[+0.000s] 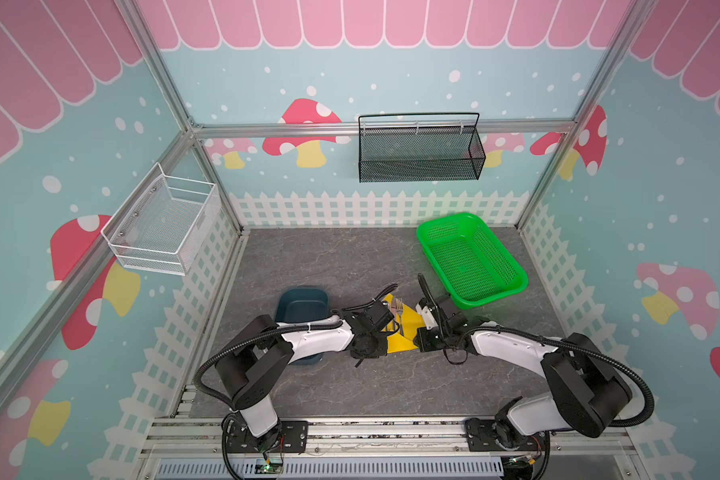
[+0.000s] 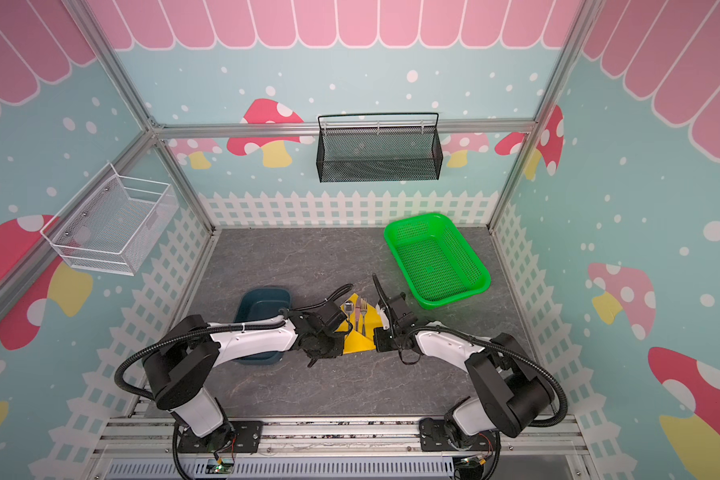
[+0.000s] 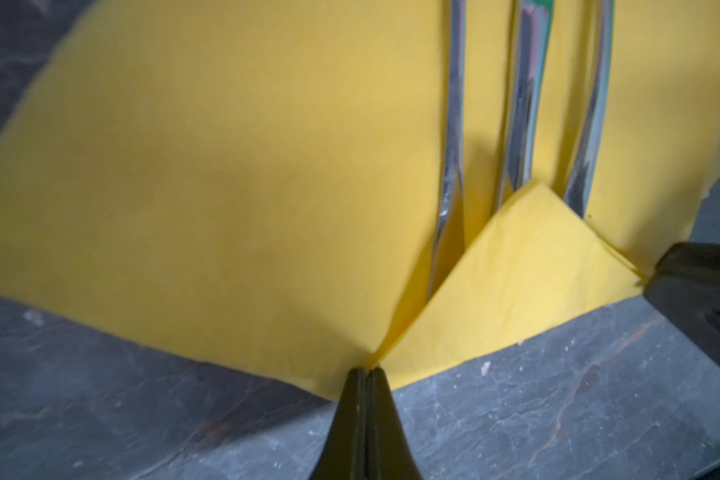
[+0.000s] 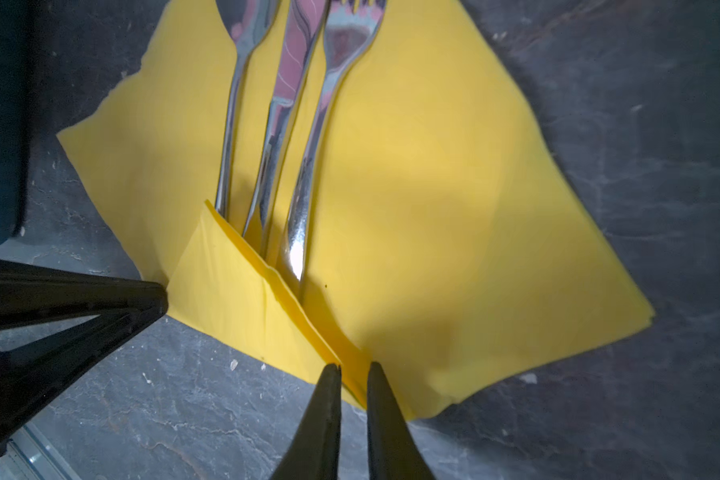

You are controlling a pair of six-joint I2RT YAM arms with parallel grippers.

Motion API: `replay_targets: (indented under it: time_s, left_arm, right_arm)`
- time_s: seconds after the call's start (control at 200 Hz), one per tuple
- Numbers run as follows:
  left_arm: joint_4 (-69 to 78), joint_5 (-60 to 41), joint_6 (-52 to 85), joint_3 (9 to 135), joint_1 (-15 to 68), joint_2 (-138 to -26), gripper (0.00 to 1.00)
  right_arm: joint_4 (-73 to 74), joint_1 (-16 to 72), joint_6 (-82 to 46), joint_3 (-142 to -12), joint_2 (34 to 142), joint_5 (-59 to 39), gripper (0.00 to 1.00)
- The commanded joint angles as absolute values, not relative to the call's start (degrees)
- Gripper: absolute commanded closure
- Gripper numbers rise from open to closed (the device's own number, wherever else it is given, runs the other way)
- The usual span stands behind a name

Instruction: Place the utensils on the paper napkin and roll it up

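Note:
The yellow paper napkin [image 1: 400, 343] [image 2: 356, 343] lies spread on the table between my two arms. On it rest the utensils, side by side: spoon [image 4: 242, 83], knife [image 4: 292, 83] and fork [image 4: 333, 83]. The near corner of the napkin is folded up as a flap [image 3: 516, 282] [image 4: 233, 299] over the handle ends. My left gripper [image 3: 366, 368] is shut on the napkin at one end of the fold. At the fold's other end is my right gripper [image 4: 354, 365], its jaws a little apart with the folded edge between the tips.
A dark blue tray [image 1: 283, 297] sits just left of the napkin, partly under my left arm. To the back right stands a green perforated basket [image 1: 422, 241]. Wire baskets hang on the left and back walls.

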State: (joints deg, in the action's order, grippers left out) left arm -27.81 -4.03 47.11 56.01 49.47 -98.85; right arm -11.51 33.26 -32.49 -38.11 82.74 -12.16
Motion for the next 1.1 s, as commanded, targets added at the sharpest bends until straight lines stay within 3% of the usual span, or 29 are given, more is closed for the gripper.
replay_targets:
  time_s: [0.0,0.36,0.665,0.871,1.096]
  left_arm:
    - [-29.1,-2.8,46.6,56.6,49.0,-99.8,0.95]
    - [-29.5,-3.3,46.2,57.7,49.0,-98.9,0.94]
    - [-28.8,-5.6,45.4,62.1,49.4,-96.3,0.86]
    - [-24.7,-13.5,44.1,66.7,50.5,-101.1,0.86]
    - [-24.4,-12.5,46.8,69.2,51.2,-106.5,0.89]
  right_arm:
    - [-14.3,33.1,-30.5,-40.0,83.2,-10.7,0.84]
    - [-15.4,33.2,-29.8,-39.9,88.4,-8.6,0.84]
    - [-15.6,33.1,-29.5,-40.2,87.5,-8.9,0.84]
    - [-14.8,33.1,-30.1,-39.7,87.1,-9.4,0.84]
    - [-13.4,33.1,-31.3,-38.6,85.9,-9.8,0.84]
